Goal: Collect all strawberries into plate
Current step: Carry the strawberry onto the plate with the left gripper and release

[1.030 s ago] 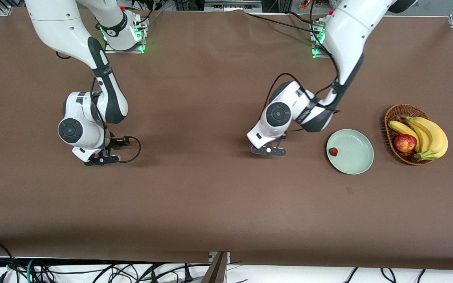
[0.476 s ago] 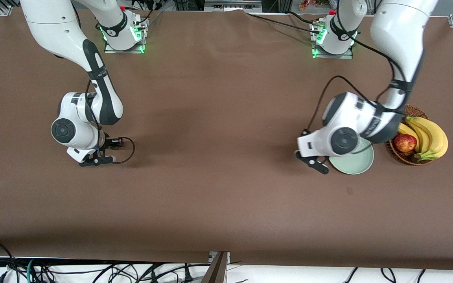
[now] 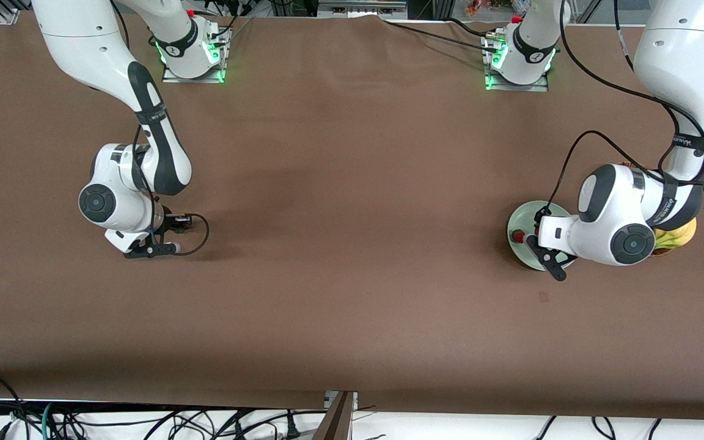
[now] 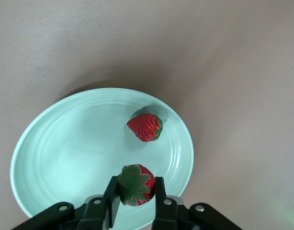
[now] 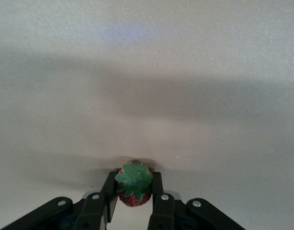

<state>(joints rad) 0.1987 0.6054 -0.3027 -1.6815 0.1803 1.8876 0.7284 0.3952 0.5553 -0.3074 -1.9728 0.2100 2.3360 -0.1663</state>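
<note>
The pale green plate (image 3: pixel 520 215) (image 4: pixel 65 143) stands toward the left arm's end of the table. One strawberry (image 3: pixel 516 235) (image 4: pixel 145 127) lies in it near the rim. My left gripper (image 3: pixel 550 263) (image 4: pixel 136 188) hangs over the plate's edge, shut on a second strawberry (image 4: pixel 143 181) whose green cap faces the camera. Toward the right arm's end, my right gripper (image 3: pixel 150 249) (image 5: pixel 132 194) is down at the table. Its fingers press both sides of a third strawberry (image 5: pixel 134 190) that rests on the brown cloth.
The left arm's wrist covers most of the fruit basket; only a bit of yellow banana (image 3: pixel 677 235) shows beside the plate. Black cables loop off both wrists. Brown cloth (image 3: pixel 352 244) covers the table between the two arms.
The left arm swung from the table's middle to over the plate, carrying its strawberry. The right gripper shifted slightly and its fingers closed in on the strawberry.
</note>
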